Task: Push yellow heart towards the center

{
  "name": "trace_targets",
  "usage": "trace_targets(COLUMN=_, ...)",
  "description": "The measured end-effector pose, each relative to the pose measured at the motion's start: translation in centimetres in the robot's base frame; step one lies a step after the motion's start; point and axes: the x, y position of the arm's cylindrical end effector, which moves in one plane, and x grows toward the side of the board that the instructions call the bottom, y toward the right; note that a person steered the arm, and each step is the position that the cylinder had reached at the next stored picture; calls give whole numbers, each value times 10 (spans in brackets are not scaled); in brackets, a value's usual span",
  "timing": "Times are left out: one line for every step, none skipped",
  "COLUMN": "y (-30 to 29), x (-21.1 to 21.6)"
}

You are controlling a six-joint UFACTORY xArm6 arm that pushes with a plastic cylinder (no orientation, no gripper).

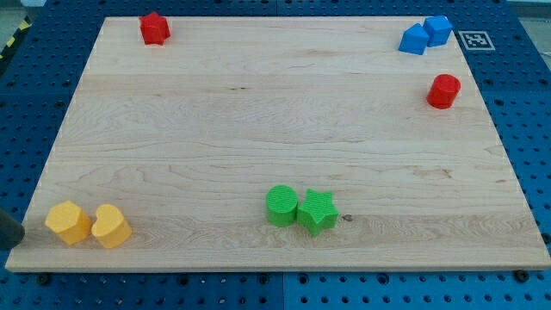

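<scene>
Likely showing my tip (pixel 12 232) at lower left, lacking any pincer. Risking striking yellow block (pixel 68 222) first, deflecting neighbouring yellow heart (pixel 112 226) sideways.

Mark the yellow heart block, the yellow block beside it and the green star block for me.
yellow heart block (pixel 112 226): camera view, centre of its top face.
yellow hexagonal block (pixel 68 222): camera view, middle of its top face, on the heart's left in the view.
green star block (pixel 317 211): camera view, centre of the star's top.
</scene>
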Motion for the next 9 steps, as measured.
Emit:
trace_targets(y=0, x=0)
trace_targets(y=16, x=0)
trace_targets(y=60, x=1)
trace_targets(y=101, x=1)
trace_targets(y=124, x=1)
trace_targets(y=143, x=1)
trace_targets(y=151, x=1)
trace_targets(y=147, x=0)
trace_targets(y=148, x=-18)
